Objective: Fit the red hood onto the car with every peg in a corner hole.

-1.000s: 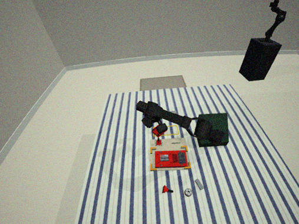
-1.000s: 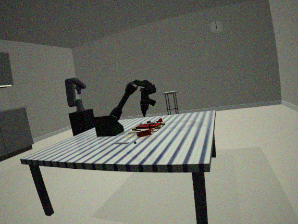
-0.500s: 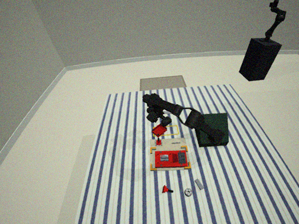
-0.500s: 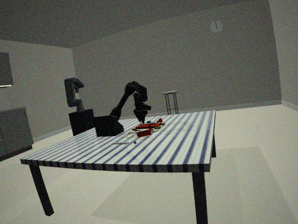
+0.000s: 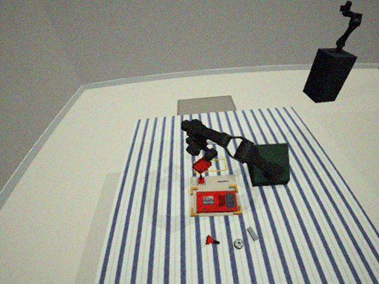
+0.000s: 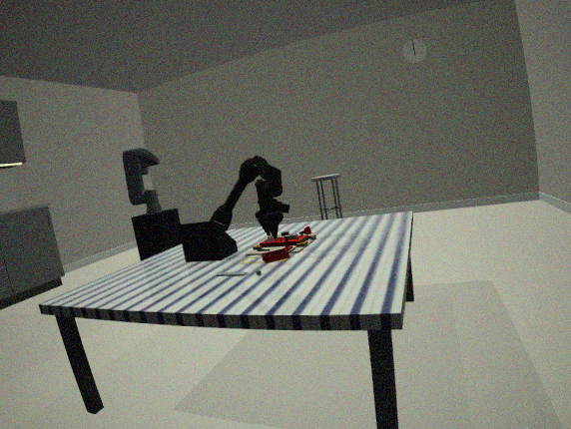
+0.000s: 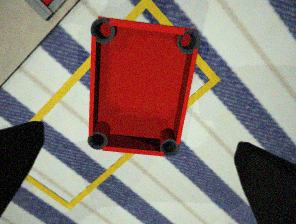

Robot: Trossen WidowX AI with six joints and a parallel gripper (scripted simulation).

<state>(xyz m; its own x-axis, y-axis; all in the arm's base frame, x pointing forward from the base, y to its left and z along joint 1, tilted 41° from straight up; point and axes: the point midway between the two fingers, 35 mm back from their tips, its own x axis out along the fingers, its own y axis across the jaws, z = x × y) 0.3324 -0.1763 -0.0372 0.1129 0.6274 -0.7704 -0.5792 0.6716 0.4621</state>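
The red hood point(image 5: 202, 165) point(image 6: 276, 255) point(image 7: 140, 80) lies on the striped table, turned askew over a yellow marked rectangle point(image 5: 220, 160) point(image 7: 55, 97). It has a dark ringed hole at each corner. My gripper point(image 5: 202, 156) point(image 6: 272, 231) point(image 7: 142, 141) hangs just above the hood, open wide and empty. In the wrist view one black finger stands at each side of the hood, clear of it. The red chassis point(image 5: 221, 200) point(image 6: 284, 240) with its grey engine block point(image 5: 208, 199) sits in the beige jig point(image 5: 219, 182) point(image 7: 25, 30), just in front of the hood.
The arm's dark green base box point(image 5: 273, 160) point(image 6: 205, 244) stands right of the jig. A small red part point(image 5: 201, 180) sits on the jig's back edge. A red screw-like part point(image 5: 210, 240), a silver wheel point(image 5: 238, 242) and a grey bar point(image 5: 252, 233) lie nearer the front. A black box point(image 5: 329, 74) stands far right.
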